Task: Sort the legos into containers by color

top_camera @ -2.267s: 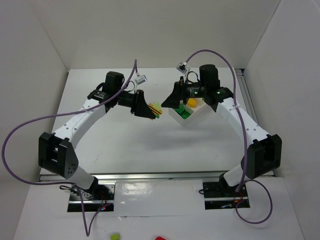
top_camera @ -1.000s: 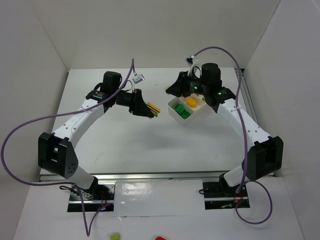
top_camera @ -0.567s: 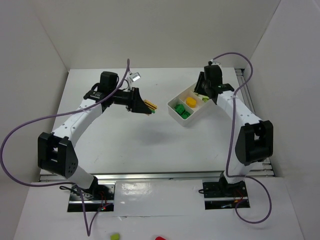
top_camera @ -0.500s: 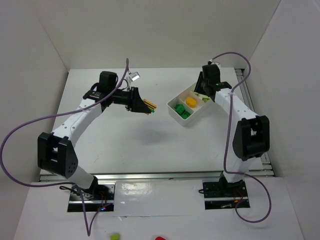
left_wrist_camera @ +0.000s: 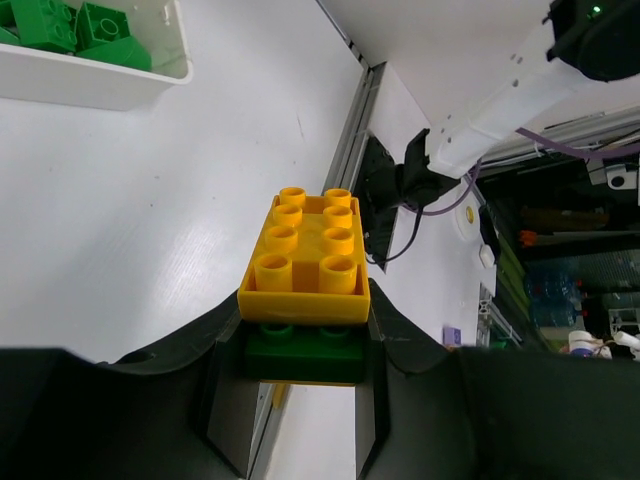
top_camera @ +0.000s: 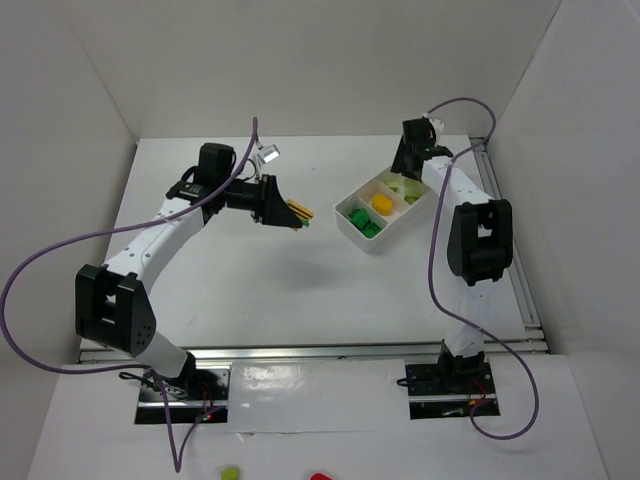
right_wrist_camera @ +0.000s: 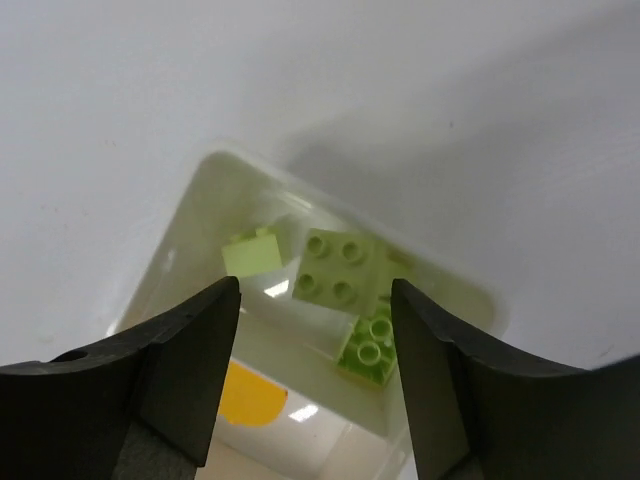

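Note:
My left gripper [top_camera: 297,213] is shut on a stack of legos, a dark green brick [left_wrist_camera: 304,354] between yellow ones, held above the table left of the white tray [top_camera: 357,238]. The tray holds bright green bricks [top_camera: 365,222], a yellow brick [top_camera: 381,204] and pale green bricks [top_camera: 408,189] in separate compartments. My right gripper [top_camera: 404,170] is open and empty above the tray's far end. In the right wrist view it [right_wrist_camera: 315,300] hangs over the pale green bricks [right_wrist_camera: 341,268], with the yellow brick [right_wrist_camera: 250,392] in the compartment beside them.
The tray's near corner with green bricks [left_wrist_camera: 80,25] shows in the left wrist view. White walls close the table on three sides. A metal rail [top_camera: 498,200] runs along the right edge. Purple cables loop from both arms. Small green [top_camera: 230,472] and red bits lie off the table in front.
My right arm has swung back and to the right, off the tray's left side to its far end, elbow folded up. My left gripper has drawn slightly back-left with the stack.

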Robot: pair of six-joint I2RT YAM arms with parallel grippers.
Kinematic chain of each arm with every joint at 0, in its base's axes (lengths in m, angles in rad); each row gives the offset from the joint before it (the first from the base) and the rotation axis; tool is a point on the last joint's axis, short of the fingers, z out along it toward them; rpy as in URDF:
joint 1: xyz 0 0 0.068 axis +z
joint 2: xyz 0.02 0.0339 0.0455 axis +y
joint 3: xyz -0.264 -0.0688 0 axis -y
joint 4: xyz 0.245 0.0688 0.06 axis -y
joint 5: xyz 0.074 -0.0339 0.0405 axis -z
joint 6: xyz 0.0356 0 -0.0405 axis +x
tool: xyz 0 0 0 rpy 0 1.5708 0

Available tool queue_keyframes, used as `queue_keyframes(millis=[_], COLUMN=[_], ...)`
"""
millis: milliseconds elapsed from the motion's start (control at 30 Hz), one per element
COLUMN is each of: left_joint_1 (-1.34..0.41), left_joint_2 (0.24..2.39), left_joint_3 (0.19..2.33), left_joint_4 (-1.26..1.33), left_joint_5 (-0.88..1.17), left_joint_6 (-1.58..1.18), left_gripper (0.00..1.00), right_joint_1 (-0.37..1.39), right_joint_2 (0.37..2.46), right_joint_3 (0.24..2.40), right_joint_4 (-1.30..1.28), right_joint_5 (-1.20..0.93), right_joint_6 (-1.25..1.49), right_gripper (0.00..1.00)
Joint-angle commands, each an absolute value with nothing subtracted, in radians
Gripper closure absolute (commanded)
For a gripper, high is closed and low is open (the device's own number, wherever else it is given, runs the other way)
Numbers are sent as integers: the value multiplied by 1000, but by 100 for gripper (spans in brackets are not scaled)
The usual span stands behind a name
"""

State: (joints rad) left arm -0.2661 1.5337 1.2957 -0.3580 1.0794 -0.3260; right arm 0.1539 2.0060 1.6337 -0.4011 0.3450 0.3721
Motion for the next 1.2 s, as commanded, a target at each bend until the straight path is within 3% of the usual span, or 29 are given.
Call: queue_keyframes(millis=[0, 167, 300, 333, 433, 533, 667, 833, 1033, 1167], left_joint_1=[-264, -273, -282, -282, -291, -302, -322, -322, -322, -322], left_joint_2=[1522, 1513, 1502, 1493, 1493, 1493, 1493, 1493, 1483, 1483], left_joint_3=[1304, 1313, 1322, 1322, 1322, 1322, 1322, 1331, 1341, 1341], left_joint_4=[-322, -334, -354, -363, -364, -364, -364, -364, -364, -364], left_joint_5=[1140, 1193, 1250, 1250, 1259, 1238, 1217, 1216, 1197, 1197], left_joint_6=[-336, -308, -275, -275, -255, -255, -265, -276, -276, -276], left_gripper=[100, 100, 100, 100, 100, 100, 100, 100, 100, 100], right_joint_1=[140, 152, 152, 152, 161, 231, 336, 442, 482, 502], right_joint_2=[2055, 1889, 1640, 1597, 1520, 1509, 1529, 1549, 1583, 1592], right_joint_3=[1804, 1757, 1495, 1458, 1359, 1359, 1370, 1391, 1391, 1391], right_joint_4=[-508, -490, -268, -234, -128, -129, -138, -166, -213, -213], right_joint_5=[357, 209, -206, -432, -842, -992, -969, -979, -1054, -1054], right_joint_6=[362, 353, 287, 275, 265, 285, 273, 239, 189, 176], right_gripper=[28, 30, 36, 36, 26, 16, 10, 10, 22, 41])
